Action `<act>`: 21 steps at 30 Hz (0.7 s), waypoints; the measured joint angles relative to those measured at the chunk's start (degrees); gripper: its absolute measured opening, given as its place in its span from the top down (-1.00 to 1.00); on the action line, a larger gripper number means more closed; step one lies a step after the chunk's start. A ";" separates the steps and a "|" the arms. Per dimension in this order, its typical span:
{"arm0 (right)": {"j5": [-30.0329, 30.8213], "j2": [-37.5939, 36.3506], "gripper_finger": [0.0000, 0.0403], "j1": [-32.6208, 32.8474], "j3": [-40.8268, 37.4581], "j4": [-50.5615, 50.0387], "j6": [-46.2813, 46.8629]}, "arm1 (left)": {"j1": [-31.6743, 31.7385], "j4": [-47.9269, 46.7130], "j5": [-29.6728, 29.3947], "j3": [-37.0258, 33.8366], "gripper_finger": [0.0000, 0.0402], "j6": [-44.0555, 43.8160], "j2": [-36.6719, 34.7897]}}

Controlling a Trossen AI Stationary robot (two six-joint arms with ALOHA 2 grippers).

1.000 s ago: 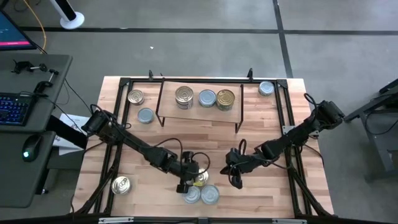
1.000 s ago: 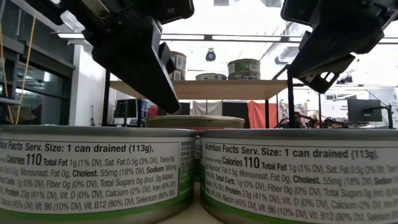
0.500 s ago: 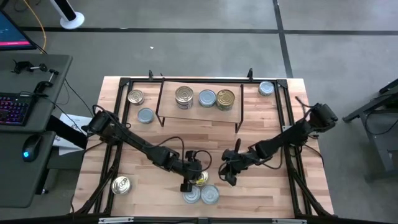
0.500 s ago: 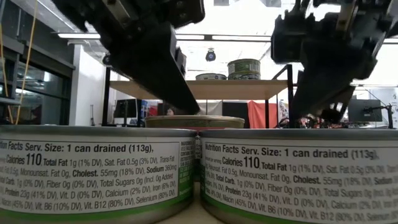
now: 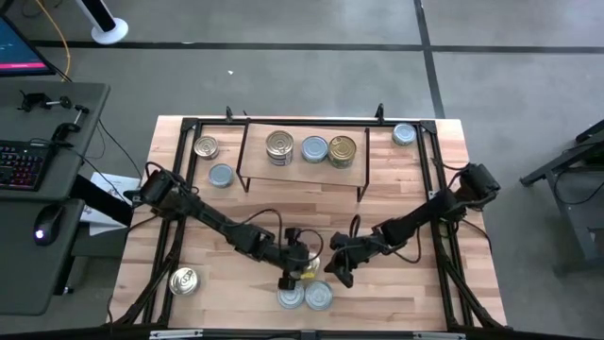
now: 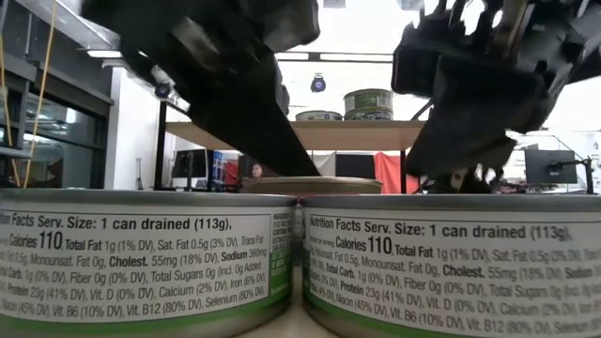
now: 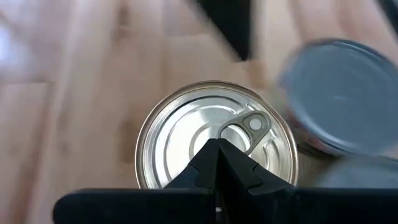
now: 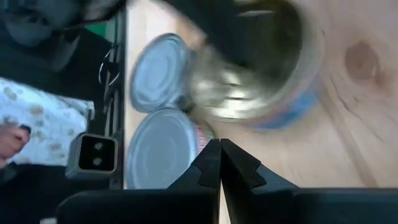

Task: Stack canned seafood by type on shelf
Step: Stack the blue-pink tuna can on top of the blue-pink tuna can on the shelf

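While both arms crowd the lower middle of the high view, the cans they hover over are mostly covered up. The left gripper (image 5: 291, 274) sits right over a gold-lidded can (image 5: 307, 271), and its wrist view shows the two fingertips pressed together in front of a silver pull-tab lid (image 7: 214, 143) — jaws shut, nothing between them. The right gripper (image 5: 337, 271) is just beside that same can on the other side, also shut with nothing gripped; its wrist picture is smeared, so the tin (image 8: 261, 68) in front of it is hard to read.

Two pale blue-silver cans (image 5: 306, 297) touch each other at the bottom edge of the surface (image 5: 406, 198); in the low view they fill the bottom half and block nearly everything behind.

Up top, the shelf (image 5: 300, 162) holds three cans abreast: gold stack (image 5: 279, 144), blue-silver one (image 5: 314, 148), another gold (image 5: 342, 150). Loose tins sit at upper left (image 5: 206, 146), just below it (image 5: 221, 175), upper right (image 5: 404, 134) and lower left (image 5: 183, 280) — that last one is just inside the frame bar.
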 joint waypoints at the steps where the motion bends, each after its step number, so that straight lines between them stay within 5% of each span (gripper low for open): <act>1: -0.12 -1.03 1.00 0.00 0.00 -0.71 -1.32 | 0.66 0.38 -0.34 0.00 1.00 -0.12 0.30; 13: 3.53 -16.39 1.00 0.13 0.00 -18.37 -9.13 | 2.48 12.60 -0.48 0.07 1.00 -0.42 4.86; 21: 5.28 -19.57 1.00 0.13 0.00 -23.50 -10.48 | 3.10 5.32 -1.54 0.02 1.00 -1.74 -1.55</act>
